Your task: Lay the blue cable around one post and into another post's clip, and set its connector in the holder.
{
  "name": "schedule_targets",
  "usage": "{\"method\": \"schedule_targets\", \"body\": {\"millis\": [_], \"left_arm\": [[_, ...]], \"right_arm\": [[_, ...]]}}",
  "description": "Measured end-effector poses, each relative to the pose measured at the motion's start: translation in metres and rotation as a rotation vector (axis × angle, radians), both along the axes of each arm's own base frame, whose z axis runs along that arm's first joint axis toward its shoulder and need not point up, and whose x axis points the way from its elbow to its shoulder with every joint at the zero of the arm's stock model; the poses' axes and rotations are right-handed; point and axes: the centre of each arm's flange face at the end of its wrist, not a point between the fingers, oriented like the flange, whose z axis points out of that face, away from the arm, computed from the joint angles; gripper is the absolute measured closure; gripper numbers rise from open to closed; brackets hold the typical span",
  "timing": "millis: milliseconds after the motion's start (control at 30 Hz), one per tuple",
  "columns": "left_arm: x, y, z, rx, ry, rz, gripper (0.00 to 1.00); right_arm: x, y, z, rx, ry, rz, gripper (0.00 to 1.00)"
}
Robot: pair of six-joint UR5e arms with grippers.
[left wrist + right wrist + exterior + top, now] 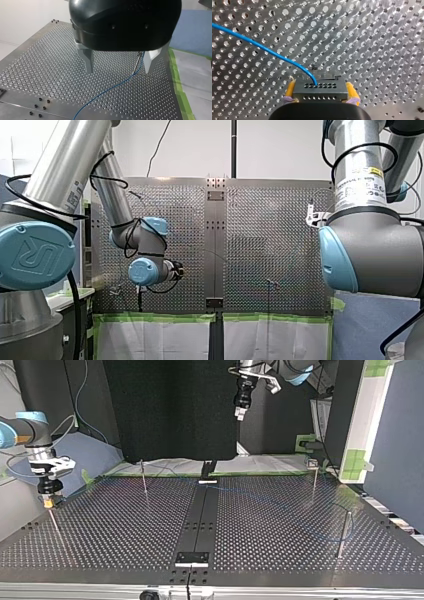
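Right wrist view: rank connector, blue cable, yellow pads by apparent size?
1. connector: largest by area, close to the camera.
2. blue cable: longer across the view, but thin.
3. yellow pads: smallest; the two look alike, so no ranking between them.

My left arm [114, 195] reaches out at the front view's left, its wrist [145, 271] turned sideways; my left gripper [119, 66] is held high and points straight down, black-bodied, its two metal fingers [88, 60] standing well apart; my right arm [30, 434] comes in at the top view's left, wrist [50, 467] vertical; my right gripper [320, 94] sits low, its yellow pads [290, 90] pressed against both sides of the connector [320, 88].
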Motion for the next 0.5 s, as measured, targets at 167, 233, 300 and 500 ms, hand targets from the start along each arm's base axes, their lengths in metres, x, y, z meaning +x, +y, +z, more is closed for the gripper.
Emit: {"method": "schedule_targets", "body": {"millis": [167, 233, 300, 500], "left_arm": [[-0.0001, -0.0001, 0.0, 0.0, 0.0, -0.001, 0.0], [-0.0001, -0.0002, 0.0, 0.0, 0.0, -0.001, 0.0], [-0.0001, -0.0002, 0.0001, 0.0, 0.0, -0.001, 0.0], [-0.0001, -0.0001, 0.0001, 0.0, 0.0, 0.0, 0.0]], "right_arm": [[-0.0005, -0.0007, 0.0005, -0.003, -0.004, 0.0, 0.86], [-0.0007, -0.0011, 0.0011, -0.005, -0.006, 0.0, 0.86], [-0.0007, -0.0012, 0.0009, -0.005, -0.008, 0.0, 0.86], [-0.0005, -0.0016, 0.0005, -0.008, -0.009, 0.0, 0.86]]}}
